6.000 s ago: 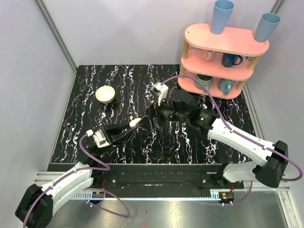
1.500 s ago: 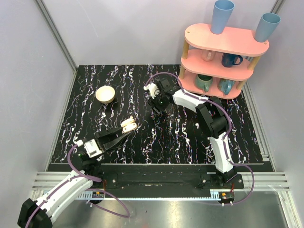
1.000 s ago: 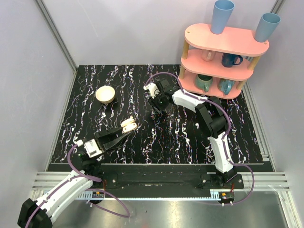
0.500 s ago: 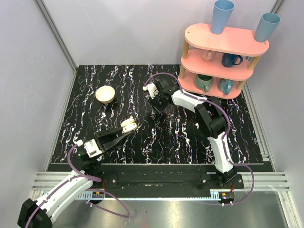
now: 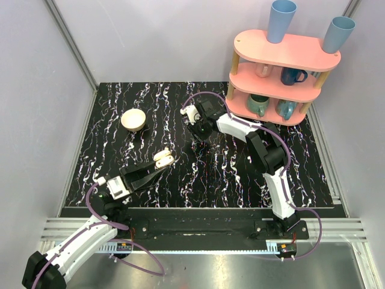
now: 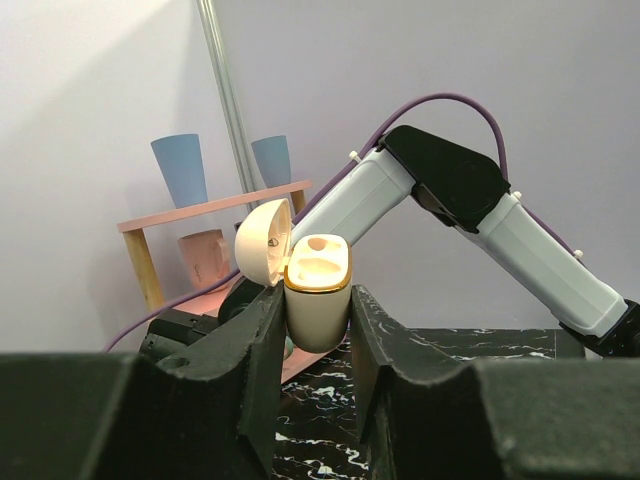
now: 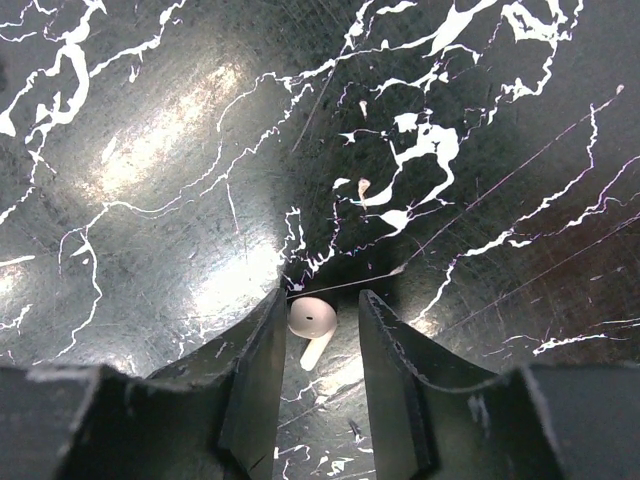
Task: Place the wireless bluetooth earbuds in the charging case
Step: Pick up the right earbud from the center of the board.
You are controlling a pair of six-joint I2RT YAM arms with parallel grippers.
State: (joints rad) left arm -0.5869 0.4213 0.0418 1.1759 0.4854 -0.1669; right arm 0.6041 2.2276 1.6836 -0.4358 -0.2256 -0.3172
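A pale bowl (image 5: 133, 119) sits towards the left of the black, white-veined desk (image 5: 108, 144). Nearer the front, the left arm (image 5: 90, 232) reaches in over the desk. The left jaws are closed tight on the lower body of the cream charging case (image 6: 317, 290). The case is held upright and clear of the desk, with its domed lid (image 6: 262, 243) swung open to one side and its gold-rimmed top facing up.

Near the middle of the desk, further back, the right arm (image 5: 240, 127) stretches away with its jaws pointing down at the surface. The right jaws are only narrowly apart, one on each side of a single white earbud (image 7: 310, 322). The earbud lies on the desk, close against one side, with a slim gap showing on the other, so it is straddled rather than pinched.

At the back right stands a pink shelf rack (image 5: 283, 66) with mugs (image 5: 293, 76) on its tiers and two blue cups (image 5: 281, 21) upright on top.
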